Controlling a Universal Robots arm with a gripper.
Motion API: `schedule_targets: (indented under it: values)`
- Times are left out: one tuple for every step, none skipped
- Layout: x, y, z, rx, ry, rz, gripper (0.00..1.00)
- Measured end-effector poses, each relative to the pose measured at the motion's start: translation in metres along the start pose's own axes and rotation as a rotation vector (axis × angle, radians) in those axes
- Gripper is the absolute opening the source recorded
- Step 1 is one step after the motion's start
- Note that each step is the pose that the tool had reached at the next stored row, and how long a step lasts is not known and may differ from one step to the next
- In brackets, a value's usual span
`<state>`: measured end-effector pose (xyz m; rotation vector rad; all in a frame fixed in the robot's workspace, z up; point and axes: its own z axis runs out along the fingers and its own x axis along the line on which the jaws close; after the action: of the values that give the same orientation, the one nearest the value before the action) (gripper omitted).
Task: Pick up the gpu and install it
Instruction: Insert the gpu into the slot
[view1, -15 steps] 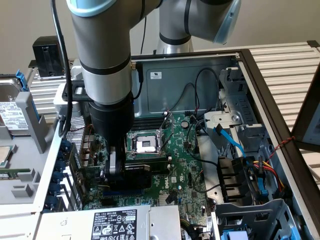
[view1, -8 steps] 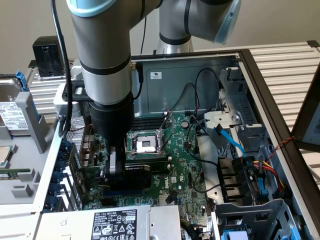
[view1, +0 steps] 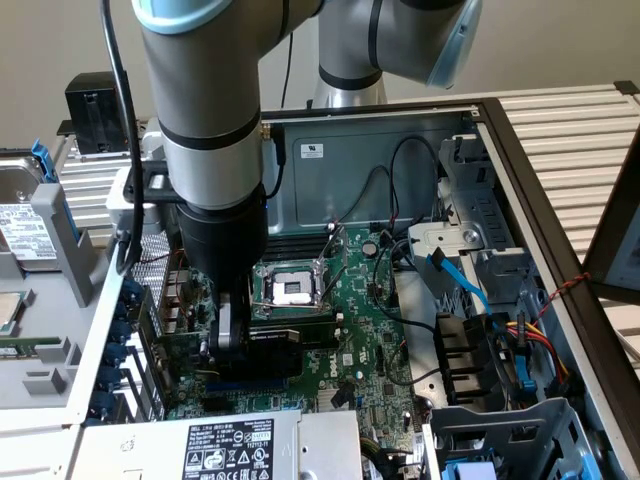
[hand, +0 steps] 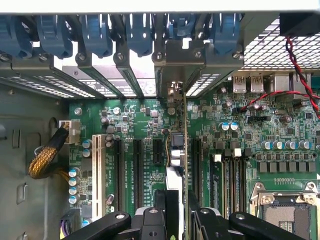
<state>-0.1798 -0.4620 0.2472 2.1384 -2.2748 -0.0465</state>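
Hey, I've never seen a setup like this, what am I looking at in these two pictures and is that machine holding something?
The grey jointed machine is a robot arm reaching into an open desktop computer case. One picture comes from a camera beside the rig; the other from a camera on the arm's wrist, looking down past its black gripper. Inside the case lies the large green motherboard with a square silver processor socket. The gripper is closed on the gpu, a small green circuit card with a black fan shroud. The wrist picture shows the card edge-on, standing over the motherboard's slots.
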Motion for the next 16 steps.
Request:
schedule_targets:
  values:
    - [0.0, 0.0, 0.0, -0.0001, 0.0, 0.0, 0.27]
    - [0.0, 0.0, 0.0, -0.0001, 0.0, 0.0, 0.27]
    - [0.0, 0.0, 0.0, -0.0001, 0.0, 0.0, 0.27]
    - [0.0, 0.0, 0.0, -0.0001, 0.0, 0.0, 0.27]
    - [0.0, 0.0, 0.0, -0.0001, -0.0001, 0.0, 0.27]
    - [0.0001, -0.0002, 0.0, -0.0002, 0.0, 0.0, 0.27]
    - [0.0002, -0.0002, 0.0, -0.0002, 0.0, 0.0, 0.27]
    - [0.0001, -0.0002, 0.0, -0.0001, -0.0001, 0.0, 0.27]
    - [0.0002, -0.0003, 0.0, -0.0001, 0.0, 0.0, 0.27]
    - [0.0002, -0.0003, 0.0, -0.0001, 0.0, 0.0, 0.27]
    - [0.0002, -0.0004, 0.0, -0.0001, 0.0, 0.0, 0.27]
    - [0.0002, -0.0004, 0.0, -0.0001, 0.0, 0.0, 0.27]
    - [0.0002, -0.0005, 0.0, -0.0001, 0.0, 0.0, 0.27]
    - [0.0002, -0.0006, 0.0, -0.0001, 0.0, 0.0, 0.27]
    - [0.0002, -0.0006, 0.0, -0.0001, 0.0, 0.0, 0.27]
    - [0.0002, -0.0006, 0.0, -0.0001, 0.0, 0.0, 0.27]
